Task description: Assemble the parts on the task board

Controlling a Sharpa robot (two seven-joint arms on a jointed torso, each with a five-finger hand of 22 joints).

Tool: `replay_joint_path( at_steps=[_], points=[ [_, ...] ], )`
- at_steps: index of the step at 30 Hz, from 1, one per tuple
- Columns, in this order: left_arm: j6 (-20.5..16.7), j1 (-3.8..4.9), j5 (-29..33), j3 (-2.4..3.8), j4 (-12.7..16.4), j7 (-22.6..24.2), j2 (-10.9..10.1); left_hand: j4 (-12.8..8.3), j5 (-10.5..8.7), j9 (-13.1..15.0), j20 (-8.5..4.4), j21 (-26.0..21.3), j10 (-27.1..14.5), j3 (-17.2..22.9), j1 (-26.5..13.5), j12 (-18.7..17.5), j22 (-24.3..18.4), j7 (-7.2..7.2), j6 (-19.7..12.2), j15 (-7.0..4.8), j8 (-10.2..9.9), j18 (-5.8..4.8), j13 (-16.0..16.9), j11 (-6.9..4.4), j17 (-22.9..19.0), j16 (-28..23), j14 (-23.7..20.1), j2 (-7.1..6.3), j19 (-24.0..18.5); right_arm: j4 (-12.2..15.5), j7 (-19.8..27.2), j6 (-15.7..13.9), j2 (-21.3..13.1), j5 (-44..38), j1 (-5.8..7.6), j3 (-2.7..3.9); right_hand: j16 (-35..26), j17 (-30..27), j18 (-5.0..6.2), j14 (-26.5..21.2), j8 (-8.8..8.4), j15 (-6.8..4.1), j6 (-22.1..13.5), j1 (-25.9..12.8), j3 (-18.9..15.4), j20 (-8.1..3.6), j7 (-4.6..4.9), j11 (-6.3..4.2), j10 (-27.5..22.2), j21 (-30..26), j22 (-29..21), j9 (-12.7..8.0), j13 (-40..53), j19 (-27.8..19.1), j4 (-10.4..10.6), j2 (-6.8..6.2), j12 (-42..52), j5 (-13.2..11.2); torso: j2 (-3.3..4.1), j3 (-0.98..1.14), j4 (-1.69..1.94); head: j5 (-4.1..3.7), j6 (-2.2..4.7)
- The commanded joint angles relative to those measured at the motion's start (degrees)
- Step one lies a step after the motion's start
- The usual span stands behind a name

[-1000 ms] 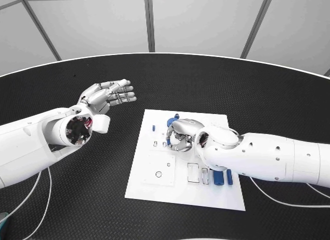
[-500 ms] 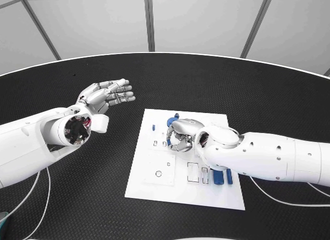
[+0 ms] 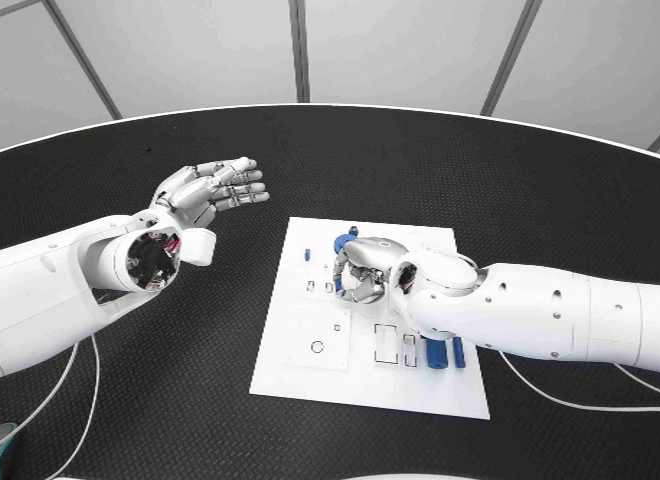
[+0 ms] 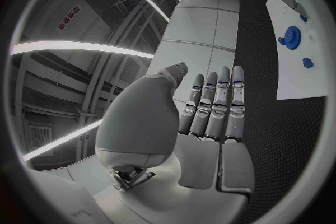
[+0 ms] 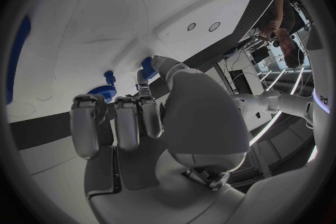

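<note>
Blue part (image 3: 340, 243) beneath right hand (image 3: 362, 270)

Little moves on the table

The left hand (image 3: 209, 187) drifts a touch farther from the task board (image 3: 319, 340), fingers apart and holding nothing. The right hand (image 3: 362, 268) shifts very slightly over the board's far end, its fingers curling by the blue parts (image 3: 345, 241) there.

Smooth white task board (image 3: 316, 325), textured black table (image 3: 417, 160)
</note>
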Motion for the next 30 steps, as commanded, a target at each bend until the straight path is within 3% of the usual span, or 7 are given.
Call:
replay_joint_path(
  at_steps=[1,30],
  points=[
    [-0.02,0.0,0.0,0.0,-0.01,-0.01,0.0,-0.05,-0.26,-0.07,0.05,0.32,0.22,0.34,-0.55,-0.39,-0.06,1.3,0.03,0.01,-0.21,0.71,0.05,0.05,0.06,-0.4,-0.07,-0.25,0.24,0.01,-0.05,-0.12,-0.04,0.0,0.0,0.0,0.11,14.93,-0.86,5.93,0.56,0.03,-0.34,-0.6,0.15,-0.14,0.17,-0.04,3.84,0.15,15.1,0.5,12.53,5.95,-0.35,0.07,-0.13,0.22,0.0,0.01,0.11,-0.1,-0.07],
    [-0.05,0.0,0.0,0.0,-0.04,-0.05,-0.05,-0.06,-0.28,-0.08,0.05,0.34,0.26,0.47,-0.62,-0.49,-0.1,1.31,0.04,0.0,-0.23,0.71,0.04,0.05,0.12,-0.44,-0.05,-0.32,0.25,-0.32,0.1,0.24,0.14,0.0,0.0,0.0,-0.09,14.36,-0.86,5.8,-0.17,0.75,-2.4,-2.03,0.3,0.41,1.03,0.69,2.81,0.15,15.1,0.2,11.47,5.95,-0.35,-1.25,-1.23,0.18,-0.04,-0.06,0.38,-0.31,-0.35]
  ],
)
